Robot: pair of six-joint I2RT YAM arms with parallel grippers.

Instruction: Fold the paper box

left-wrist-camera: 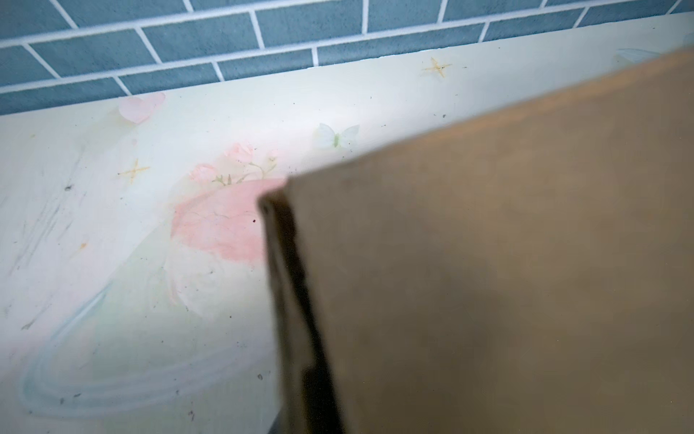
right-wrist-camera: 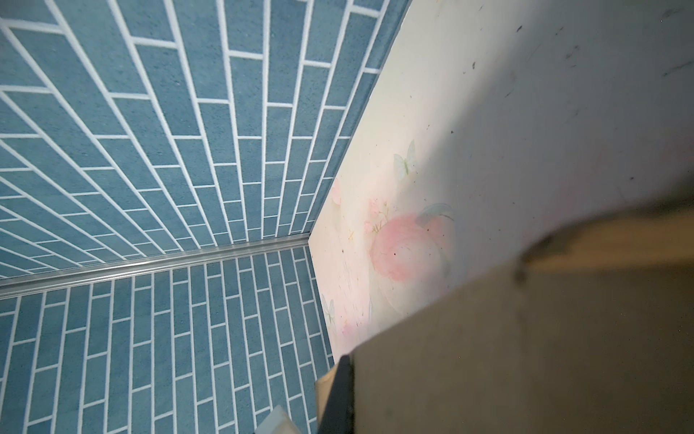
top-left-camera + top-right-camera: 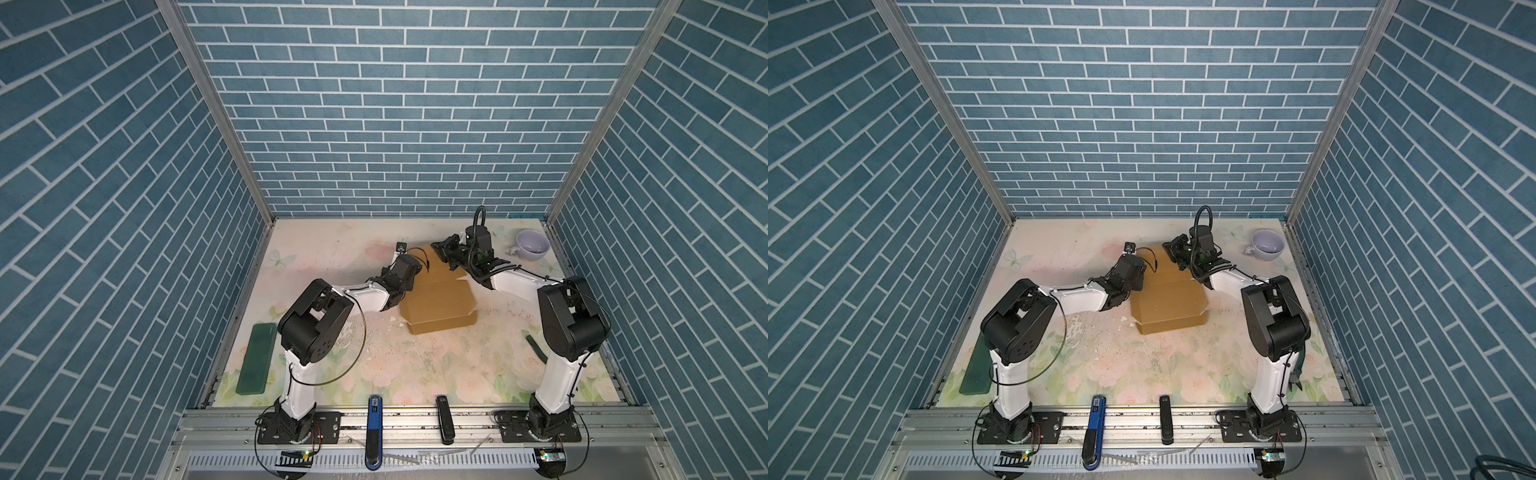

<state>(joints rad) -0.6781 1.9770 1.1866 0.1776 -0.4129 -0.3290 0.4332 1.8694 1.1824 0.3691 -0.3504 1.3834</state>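
Observation:
The paper box [image 3: 440, 307] [image 3: 1169, 303] is brown cardboard standing mid-table, with a front wall folded up and a lid panel rising at the back. My left gripper [image 3: 415, 268] [image 3: 1139, 270] is at the lid's left edge. Its fingertips are hidden in both top views. In the left wrist view the cardboard [image 1: 488, 263] fills the place of the jaws, with a dark strip along its edge. My right gripper [image 3: 445, 254] [image 3: 1177, 251] is at the lid's right back edge. In the right wrist view a dark finger [image 2: 338, 394] lies tight against the cardboard panel [image 2: 525, 357].
A lilac cup [image 3: 532, 245] stands at the back right corner. A flat green slab [image 3: 257, 357] lies at the left edge, and a dark green strip [image 3: 536, 349] by the right arm. A blue tool [image 3: 374, 428] and a black tool [image 3: 444, 419] rest on the front rail. Brick-patterned walls enclose three sides.

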